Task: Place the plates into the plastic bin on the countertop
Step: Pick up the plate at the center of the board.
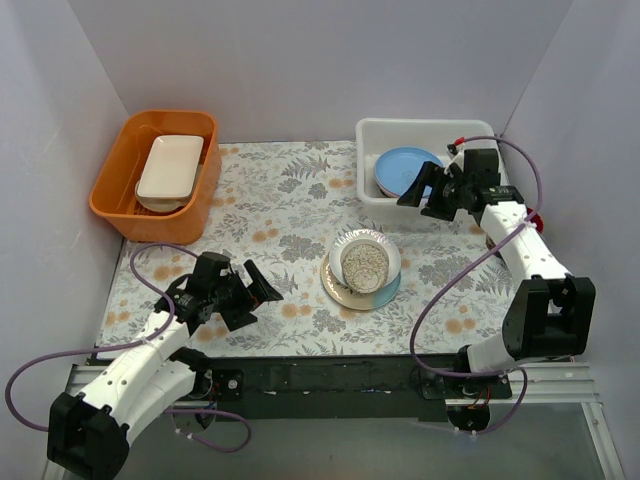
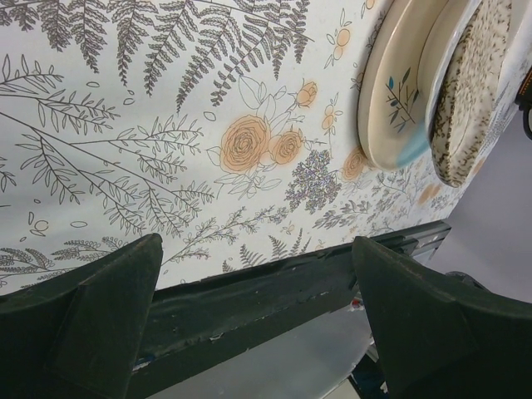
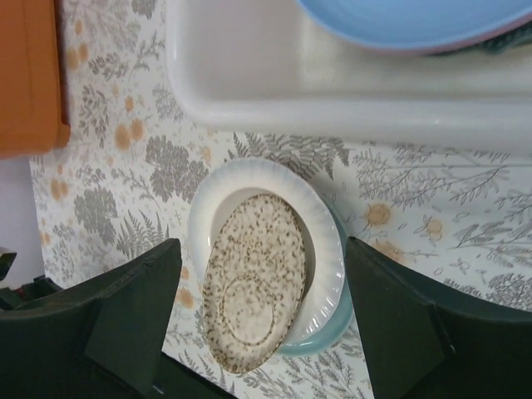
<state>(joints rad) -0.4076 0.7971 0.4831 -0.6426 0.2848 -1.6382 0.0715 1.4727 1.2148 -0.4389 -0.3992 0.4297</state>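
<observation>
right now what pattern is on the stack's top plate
Top plate: cream with brown speckles, clearest in the right wrist view.

orange tub (image 1: 118,197), white rectangular dish (image 1: 170,168) inside

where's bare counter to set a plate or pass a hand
Widest bare countertop lies between the orange tub and the plastic bin, behind the plate stack. A narrower strip separates the left gripper from that stack. Crowded: the bin, with the right gripper by the light blue plate.

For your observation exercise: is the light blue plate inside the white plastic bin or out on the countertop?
Inside: the light blue plate lies within the walls of the white plastic bin, seen from above.
</observation>
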